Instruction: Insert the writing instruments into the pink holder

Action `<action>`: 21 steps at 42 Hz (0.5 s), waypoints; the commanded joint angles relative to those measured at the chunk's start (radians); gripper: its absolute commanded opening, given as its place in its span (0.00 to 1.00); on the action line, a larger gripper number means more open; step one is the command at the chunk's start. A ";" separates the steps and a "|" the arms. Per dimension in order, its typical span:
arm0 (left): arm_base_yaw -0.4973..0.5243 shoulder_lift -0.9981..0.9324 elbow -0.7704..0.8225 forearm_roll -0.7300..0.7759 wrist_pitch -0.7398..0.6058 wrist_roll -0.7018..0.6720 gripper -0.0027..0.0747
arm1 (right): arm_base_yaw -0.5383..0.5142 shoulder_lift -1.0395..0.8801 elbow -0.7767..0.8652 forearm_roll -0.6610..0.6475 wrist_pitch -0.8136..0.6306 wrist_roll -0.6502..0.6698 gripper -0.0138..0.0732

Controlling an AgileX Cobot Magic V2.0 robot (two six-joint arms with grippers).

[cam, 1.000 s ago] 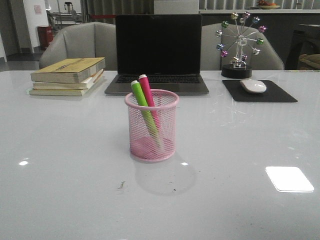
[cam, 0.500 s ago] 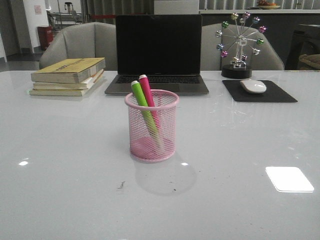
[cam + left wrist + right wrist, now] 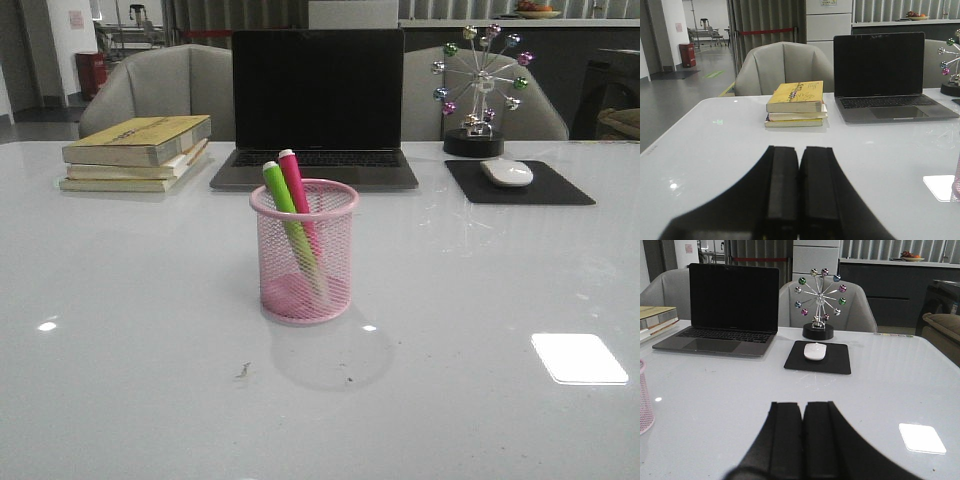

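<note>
Your pink holder [image 3: 303,252] stands upright near the middle of the white table [image 3: 120,330], with 2 markers inside it. The green marker [image 3: 288,222] and the pink marker [image 3: 298,195] both lean toward the robot's left, side by side, their whitish ends poking above the rim. In the right wrist view you catch only a sliver of the holder [image 3: 644,402] at the frame edge.

Behind the holder sits an open laptop [image 3: 316,105] with a dark screen. To its left lies a stack of books [image 3: 137,152]; to its right a mouse [image 3: 506,172] rests on a black pad [image 3: 517,182], with a ball ornament [image 3: 480,88] behind that.

Your left gripper [image 3: 790,187] is clenched, fingers pressed together with nothing between them. Your right gripper [image 3: 803,437] is clenched and empty too, well apart from the holder.
</note>
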 commanded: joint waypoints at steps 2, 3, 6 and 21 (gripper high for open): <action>-0.007 -0.018 0.006 0.000 -0.084 -0.010 0.15 | -0.005 -0.022 -0.005 0.003 -0.097 -0.011 0.22; -0.007 -0.018 0.006 0.000 -0.084 -0.010 0.15 | -0.007 -0.022 -0.005 0.003 -0.098 -0.011 0.22; -0.007 -0.018 0.006 0.000 -0.084 -0.010 0.15 | -0.012 -0.022 -0.005 0.003 -0.098 -0.011 0.22; -0.007 -0.018 0.006 0.000 -0.084 -0.010 0.15 | -0.021 -0.022 -0.005 0.003 -0.098 -0.011 0.22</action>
